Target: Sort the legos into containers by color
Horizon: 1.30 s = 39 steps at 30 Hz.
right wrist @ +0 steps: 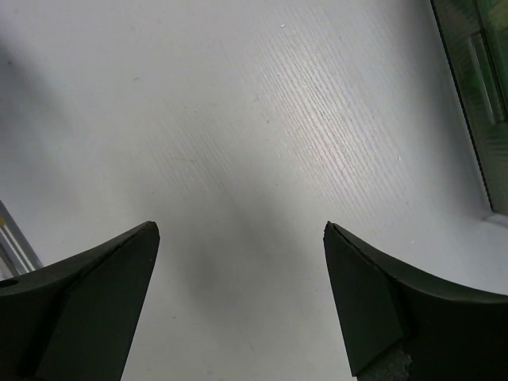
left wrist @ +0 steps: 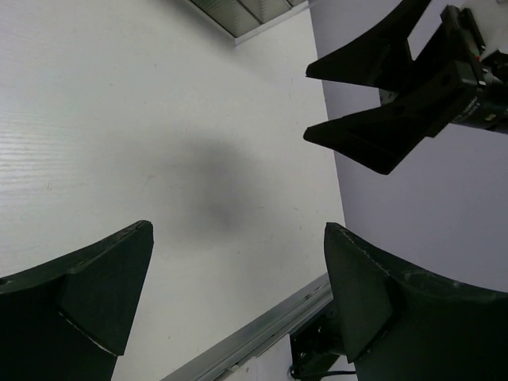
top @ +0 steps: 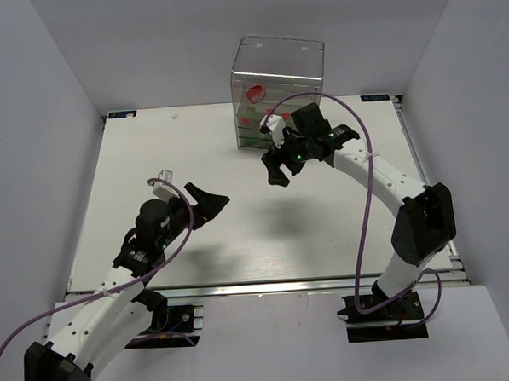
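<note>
1. The left fingers [top: 208, 206] hover over bare bench [top: 133, 163], well to the near left of the clear container [top: 278, 78]. They are spread wide and hold nothing.
2. The right fingers [top: 283, 165] hang just in front of the container, also spread wide and empty.
3. The container stands at the bench's far edge. The legos sit inside on its shelves, with a red piece [top: 254, 93] uppermost and green ones [top: 252, 140] lower down.

A tall clear plastic drawer box [top: 278, 74] stands upright at the far edge of the bench [top: 150, 162], right of centre. Inside it, a rounded red piece [top: 255, 93] sits highest, yellow-green bricks [top: 251, 120] lie below it, and dark green bricks [top: 251, 141] lie lowest.
</note>
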Each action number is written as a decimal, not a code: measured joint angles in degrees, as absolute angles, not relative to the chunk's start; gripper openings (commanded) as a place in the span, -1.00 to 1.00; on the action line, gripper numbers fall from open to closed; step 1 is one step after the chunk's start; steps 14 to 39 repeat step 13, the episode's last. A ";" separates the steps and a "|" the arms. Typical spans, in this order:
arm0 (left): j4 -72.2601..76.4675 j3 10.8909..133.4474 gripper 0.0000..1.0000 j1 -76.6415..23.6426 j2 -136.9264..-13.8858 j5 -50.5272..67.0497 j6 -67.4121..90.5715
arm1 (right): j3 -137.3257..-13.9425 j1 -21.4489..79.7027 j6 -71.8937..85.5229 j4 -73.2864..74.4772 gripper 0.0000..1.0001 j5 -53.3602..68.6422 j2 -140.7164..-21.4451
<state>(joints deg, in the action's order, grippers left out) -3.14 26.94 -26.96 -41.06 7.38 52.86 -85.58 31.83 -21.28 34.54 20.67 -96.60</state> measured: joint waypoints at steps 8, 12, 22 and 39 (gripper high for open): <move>0.40 30.37 0.96 -27.55 -45.60 12.73 48.31 | -80.47 30.94 -13.43 33.52 0.78 18.96 -89.58; 1.39 31.20 0.96 -27.59 -45.56 14.35 46.87 | -77.45 30.81 -12.08 31.24 0.78 18.11 -83.50; 1.32 31.20 0.96 -27.59 -45.34 14.52 46.65 | -76.86 30.81 -11.73 30.39 0.79 17.74 -82.28; 1.32 31.20 0.96 -27.59 -45.34 14.52 46.65 | -76.86 30.81 -11.73 30.39 0.79 17.74 -82.28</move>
